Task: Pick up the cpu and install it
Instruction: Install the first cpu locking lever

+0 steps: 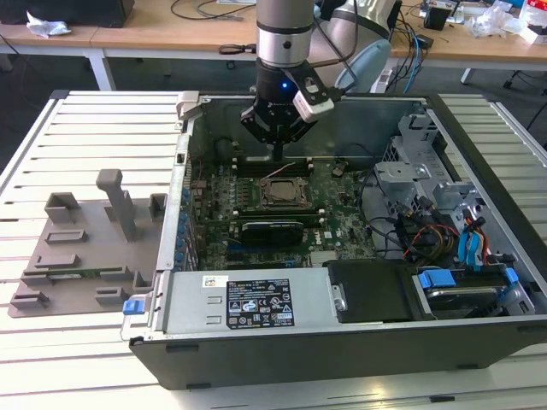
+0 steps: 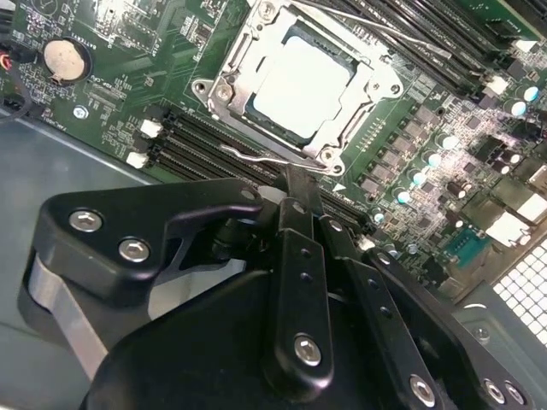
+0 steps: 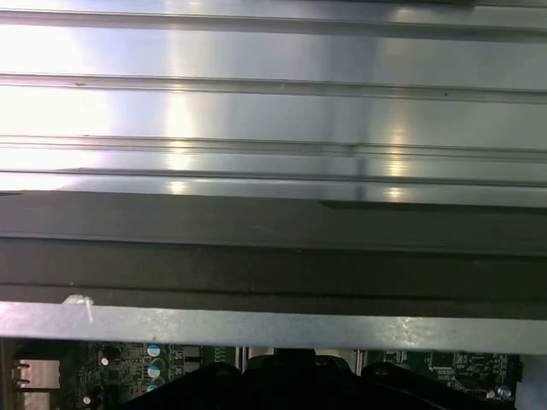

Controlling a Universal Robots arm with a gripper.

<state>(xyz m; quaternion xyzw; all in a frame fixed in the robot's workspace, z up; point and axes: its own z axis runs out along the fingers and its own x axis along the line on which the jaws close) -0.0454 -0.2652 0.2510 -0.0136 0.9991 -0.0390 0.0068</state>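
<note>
While the black multi-link gripper [image 1: 278,147] hangs over the back edge of the green motherboard [image 1: 342,192] inside the open dark-grey computer case [image 1: 342,342], the cpu [image 2: 301,84], a small flat square chip w/ pale silvery metal top, already lies flat inside the silvery square socket frame [image 2: 224,85]. No contact btwn gripper and chip.

Key relation: in the second wrist view the cpu sits just ahead of the fingertips, past the thin wire retention lever [image 2: 256,161] and the black memory slots [image 2: 184,141]. In the exterior view the socket [image 1: 279,190] is just below the gripper, nearer the case's front wall. The chip is square, so no long axis to speak of; its edges run parallel w/ the frame.

Fingers [image 2: 299,201] look drawn together to a narrow point, nothing held btwn them as far as the second wrist view shows.

Task looks far along: chip seated, frame not visibly clamped over it.
</note>
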